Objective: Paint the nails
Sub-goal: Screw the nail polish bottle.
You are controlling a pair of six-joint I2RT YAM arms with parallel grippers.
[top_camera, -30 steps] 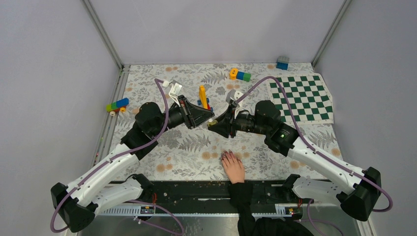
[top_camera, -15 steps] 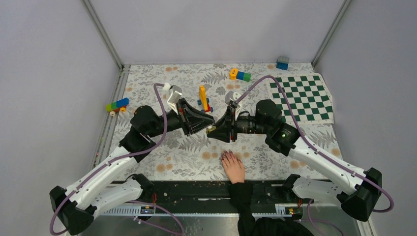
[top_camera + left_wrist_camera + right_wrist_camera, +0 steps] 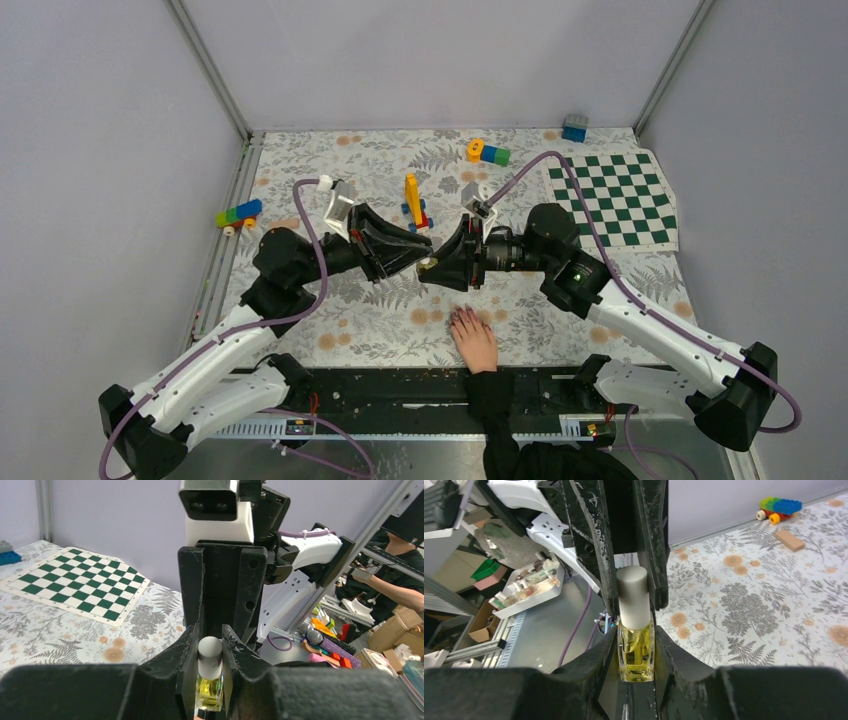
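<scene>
The polish bottle (image 3: 636,660), one small glass with yellow liquid and a grey cap (image 3: 633,592), is hanging between the two grippers, and the cap is sitting on it. The right gripper (image 3: 636,639) is clamping the glass body. I judge the left gripper (image 3: 210,647) is pinching the cap. The hand (image 3: 475,342), only one, is lying flat at the near edge, its long axis running near to far and its fingers pointing far. The nails (image 3: 460,318) are lying nearer than the bottle and slightly right of it, so the right gripper is standing closer. They are too small for counting.

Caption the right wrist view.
Right gripper clamps the yellow-filled bottle; left gripper pinches its grey cap.
</scene>
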